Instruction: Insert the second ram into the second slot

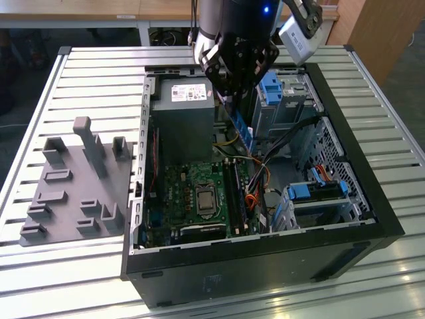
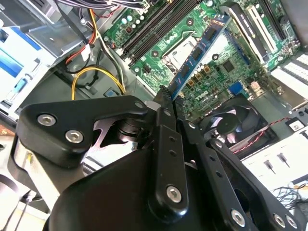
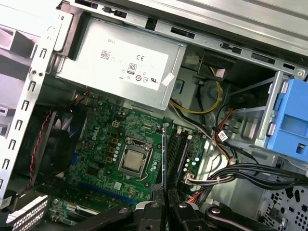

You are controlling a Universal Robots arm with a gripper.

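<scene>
Black linkage bars of the gripper (image 2: 166, 96) loom closest in the second wrist view. Its fingertips are clenched on one end of the second ram (image 2: 202, 50), a thin dark-blue stick with small dark chips that juts out from the tips over the green motherboard (image 2: 231, 67). In the exterior view the gripper (image 1: 230, 100) hangs above the open computer case (image 1: 265, 266). The ram (image 1: 242, 129) slants down from it, held in the air and seated in no slot. In the first wrist view the stick (image 3: 164, 154) shows edge-on over the board, near the black memory slots (image 3: 179, 149) and the processor socket (image 3: 133, 160). Around them sit the grey power supply (image 3: 120, 62), a black fan (image 3: 55, 144) and a light-blue drive cage (image 3: 293, 120). On the slatted table (image 1: 93, 80), beside the case at the exterior view's left, lies a grey fixture tray (image 1: 66, 193).
</scene>
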